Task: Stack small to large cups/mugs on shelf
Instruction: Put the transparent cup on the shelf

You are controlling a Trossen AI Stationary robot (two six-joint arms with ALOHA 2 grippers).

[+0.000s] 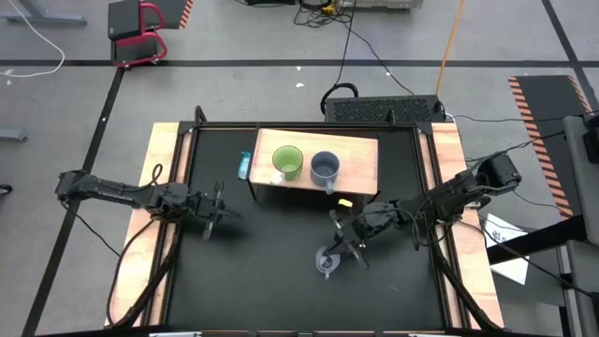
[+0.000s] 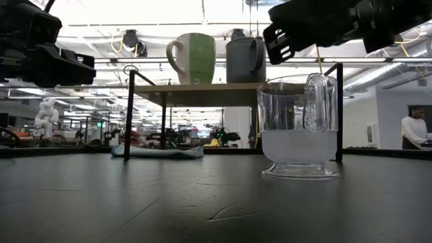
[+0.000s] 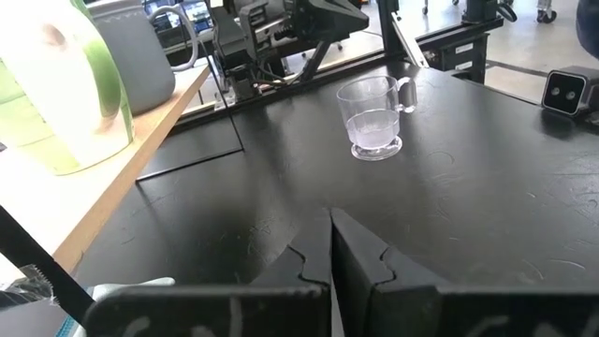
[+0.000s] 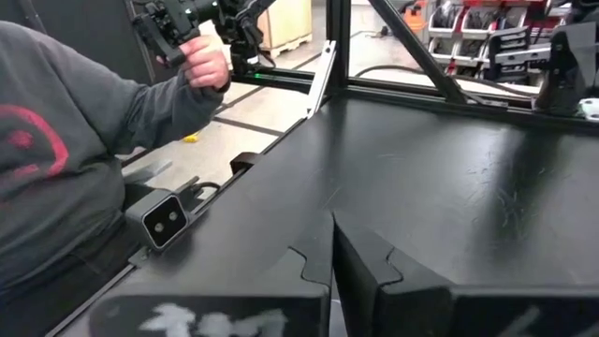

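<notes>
From above, the right claw (image 1: 335, 231) hangs shut and empty just beside the clear glass cup (image 1: 326, 263), which stands on the black surface (image 1: 271, 281) a little nearer the front edge than the claw's tips; the left claw (image 1: 216, 212) waits across the surface, also shut on nothing, well apart from that cup. Beyond both claws, the shelf (image 1: 360, 164) carries the lime-green mug (image 1: 287, 162) and the grey-blue mug (image 1: 324, 168) side by side, not nested. At surface height, the glass cup (image 2: 298, 127) sits upright with the right claw (image 2: 283, 37) poised just above and slightly to one side of its rim, and the two mugs, green (image 2: 194, 58) and grey-blue (image 2: 244, 59), stand apart on the shelf (image 2: 202, 86) behind. Past the left claw's closed fingers (image 3: 330, 251), the glass cup (image 3: 374, 117) lies ahead, untouched. The right wrist view shows only bare surface ahead of its closed fingers (image 4: 337, 253) and a person's sleeve (image 4: 65, 131) off the edge. I'd judge nothing is stacked yet: all three cups remain to be nested, and the glass one is not even on the shelf.
</notes>
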